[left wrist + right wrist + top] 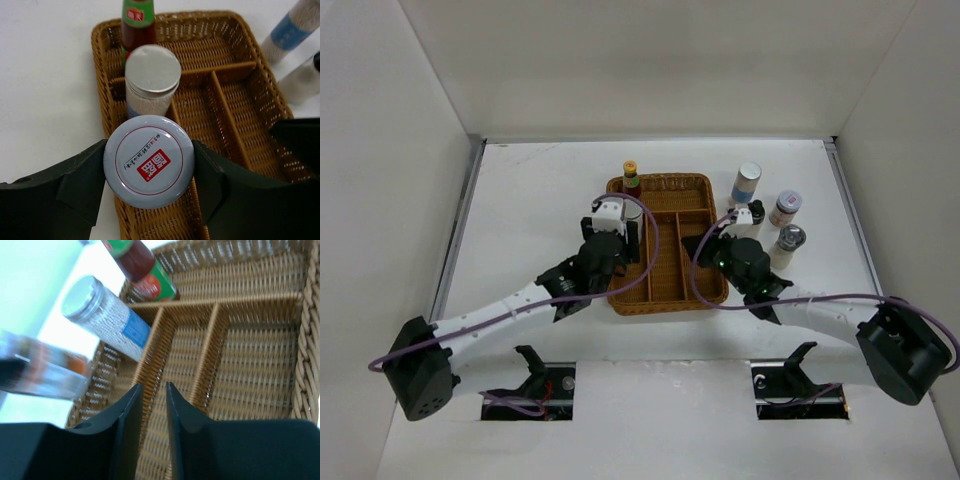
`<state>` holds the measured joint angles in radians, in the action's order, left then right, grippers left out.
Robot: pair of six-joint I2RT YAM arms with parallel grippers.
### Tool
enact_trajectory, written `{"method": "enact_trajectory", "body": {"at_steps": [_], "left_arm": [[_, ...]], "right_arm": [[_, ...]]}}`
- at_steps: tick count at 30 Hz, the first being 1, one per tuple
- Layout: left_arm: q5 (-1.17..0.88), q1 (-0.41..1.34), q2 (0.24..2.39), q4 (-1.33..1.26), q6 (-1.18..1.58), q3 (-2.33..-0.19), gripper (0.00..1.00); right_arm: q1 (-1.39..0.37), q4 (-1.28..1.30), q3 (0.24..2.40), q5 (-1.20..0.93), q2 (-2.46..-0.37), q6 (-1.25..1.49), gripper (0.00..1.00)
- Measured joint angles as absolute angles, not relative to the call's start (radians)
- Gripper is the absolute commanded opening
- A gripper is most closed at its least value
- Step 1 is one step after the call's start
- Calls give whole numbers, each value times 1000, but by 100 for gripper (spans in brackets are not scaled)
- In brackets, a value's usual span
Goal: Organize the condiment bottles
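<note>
Top view: wicker tray (665, 292) is seen mid-tabletop (520, 200). Red-sauce bottle (631, 175) is at the tray's far-left corner. Blue-labelled cylinder (747, 183), spice jar (785, 208) and chrome-topped shaker (789, 243) stand off the tray's right side, apart from it. Left pincer (615, 222) is placed over the tray's left edge, right pincer (740, 222) at the tray's right edge.

Left wrist: left pincer is clamped on a white-lidded jar (149, 167) with a red logo on its lid, one finger touching each side. The jar is over the tray's near-left corner; it is held clear of the tray floor. Just beyond it, a silver-lidded jar (152, 75) stands upright in the tray's left compartment. The red-sauce bottle is seen in the tray's far compartment, behind that jar. A black-capped shaker (304, 82) is seen outside the tray's right rim, cut by the frame edge.

Right wrist: right pincer is almost closed, only a slim gap left, nothing gripped. It is held above the tray's dividers. The white-lidded jar is blurred at the tray's left rim.
</note>
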<state>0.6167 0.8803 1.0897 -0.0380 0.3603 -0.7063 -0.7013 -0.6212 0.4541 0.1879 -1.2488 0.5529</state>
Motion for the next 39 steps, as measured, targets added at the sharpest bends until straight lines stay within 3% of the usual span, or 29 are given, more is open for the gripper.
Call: {"method": "enact_trajectory", "body": {"at_steps": [2,7,11,14,16,18,21,23,27,32,39], "left_arm": [[612,887,1132,-56,351,-701,29],[612,892,1243,-150,330,-672,29],[610,893,1308,-212,322,-627,31],[609,896,1327,-252,323,-580,34],[617,900,1330,-287,320,-565,41],[617,904,1330,-313,321,-551,51],[619,905,1319,-338,321,-532,74],[619,905,1301,-352,319,-521,86],[620,906,1223,-371,320,-516,99],[626,897,1063,-506,321,-459,100],[738,862,857,-720,358,-286,100]], "right_arm": [[-701,-630,445,203,-1217,551,32],[-701,-641,413,261,-1124,542,48],[-701,-639,411,293,-1080,532,52],[-706,-605,427,305,-1089,520,41],[-718,-568,450,312,-1106,506,28],[-731,-531,469,321,-1112,496,17],[-741,-473,487,346,-1100,489,17],[-742,-426,498,373,-1076,485,22],[-740,-328,522,452,-997,462,47],[-709,-207,570,576,-911,445,75],[-612,5,634,799,-877,432,92]]}}
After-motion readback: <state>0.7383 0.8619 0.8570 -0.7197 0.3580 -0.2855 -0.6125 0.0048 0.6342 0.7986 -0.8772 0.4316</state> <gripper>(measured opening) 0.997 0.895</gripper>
